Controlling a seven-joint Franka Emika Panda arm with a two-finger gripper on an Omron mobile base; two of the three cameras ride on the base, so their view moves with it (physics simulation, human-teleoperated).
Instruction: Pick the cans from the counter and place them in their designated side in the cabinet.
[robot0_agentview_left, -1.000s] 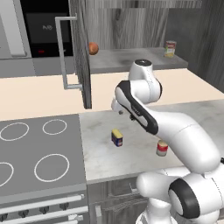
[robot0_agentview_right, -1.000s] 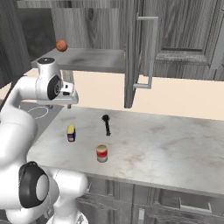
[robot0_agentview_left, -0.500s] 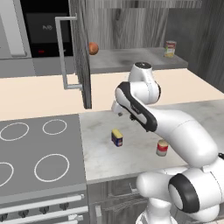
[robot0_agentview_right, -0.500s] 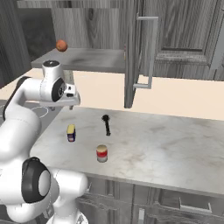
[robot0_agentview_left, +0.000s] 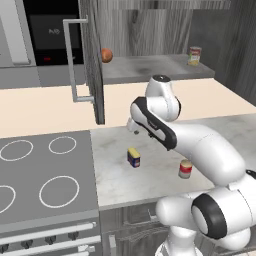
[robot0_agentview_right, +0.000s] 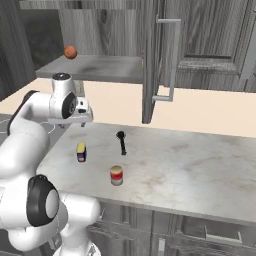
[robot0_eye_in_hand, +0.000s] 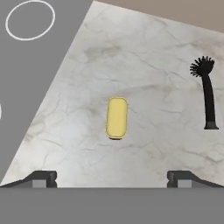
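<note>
Grey stovetop (robot0_agentview_left: 42, 180) with white rings, black oven (robot0_agentview_left: 47, 35), beige backsplash wall (robot0_agentview_left: 45, 107)

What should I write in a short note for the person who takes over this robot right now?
Gripper: open, holding nothing, above the blue can.
Blue can: upright on the counter, near the stovetop.
Red can: upright on the counter, nearer the front edge.
Cabinet: door open; shelf holds an orange ball and another can.
Black brush: lies on the counter.
Done: no can lifted yet.
Left: both cans into the cabinet.
</note>
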